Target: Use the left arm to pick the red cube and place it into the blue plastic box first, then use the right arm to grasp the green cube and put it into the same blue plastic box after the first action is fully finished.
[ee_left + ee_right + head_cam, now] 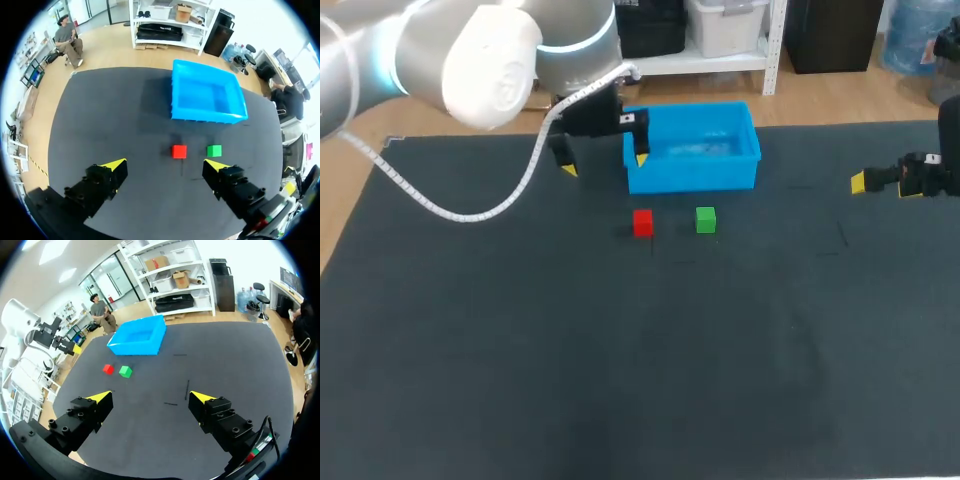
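With left fingers point(114, 164) spread wide and empty, red cube point(179, 151) ahead between them, green cube point(214, 150) close beside it before the blue box point(205, 117), could clip or sweep the green one in closing; right fingers point(100, 398) wide too.

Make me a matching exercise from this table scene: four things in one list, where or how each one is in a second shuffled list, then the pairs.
Things:
1. red cube
2. green cube
3. blue box
4. right gripper

Places or states:
A. open, at the right side of the table
B. the robot's-right one of two side by side
C. empty, behind both cubes
D. the robot's-left one of two side by side

Pairs: 1-D, 2-B, 3-C, 4-A
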You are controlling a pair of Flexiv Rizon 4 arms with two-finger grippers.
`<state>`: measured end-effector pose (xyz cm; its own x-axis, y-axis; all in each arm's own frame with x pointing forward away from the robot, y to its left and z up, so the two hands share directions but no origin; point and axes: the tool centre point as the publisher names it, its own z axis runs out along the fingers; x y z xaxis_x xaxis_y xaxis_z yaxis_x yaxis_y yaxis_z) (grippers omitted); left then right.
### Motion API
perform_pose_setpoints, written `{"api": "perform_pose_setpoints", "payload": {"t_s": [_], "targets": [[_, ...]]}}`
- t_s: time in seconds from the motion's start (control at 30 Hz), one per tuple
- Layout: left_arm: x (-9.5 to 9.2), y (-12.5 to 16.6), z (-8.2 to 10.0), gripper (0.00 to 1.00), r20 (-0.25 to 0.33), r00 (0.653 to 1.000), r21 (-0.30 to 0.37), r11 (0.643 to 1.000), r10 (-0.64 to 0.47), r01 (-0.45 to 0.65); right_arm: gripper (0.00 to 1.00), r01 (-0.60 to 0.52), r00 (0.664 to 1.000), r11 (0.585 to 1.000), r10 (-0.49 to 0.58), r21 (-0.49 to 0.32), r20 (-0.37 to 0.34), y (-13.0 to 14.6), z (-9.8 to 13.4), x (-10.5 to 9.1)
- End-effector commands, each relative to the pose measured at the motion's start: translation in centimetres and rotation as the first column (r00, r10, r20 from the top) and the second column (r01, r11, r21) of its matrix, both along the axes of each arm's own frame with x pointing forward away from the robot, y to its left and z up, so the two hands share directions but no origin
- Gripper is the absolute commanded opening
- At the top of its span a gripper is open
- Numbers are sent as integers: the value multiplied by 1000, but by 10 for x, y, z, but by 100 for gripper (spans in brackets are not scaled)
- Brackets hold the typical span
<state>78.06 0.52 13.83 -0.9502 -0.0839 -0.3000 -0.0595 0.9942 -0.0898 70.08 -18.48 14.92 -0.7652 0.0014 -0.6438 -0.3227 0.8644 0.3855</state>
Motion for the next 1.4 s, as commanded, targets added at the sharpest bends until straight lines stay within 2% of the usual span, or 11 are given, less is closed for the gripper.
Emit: {"api": "perform_pose_setpoints", "payload": {"t_s": [0.03, 1.0, 1.4], "targets": [[8, -4, 0, 100, -15, 1000, 6, 1000, -1, 1, 100, 0, 1000, 1000, 0, -1, 0, 0, 0, 0], [15, -19, -19, 100, -152, 987, 56, 997, -47, 57, 100, 0, 1000, 1000, 0, -1, 0, 0, 0, 0], [24, -26, -28, 100, -174, 982, 106, 990, -75, 94, 100, 0, 1000, 1000, 0, -1, 0, 0, 0, 0]]}}
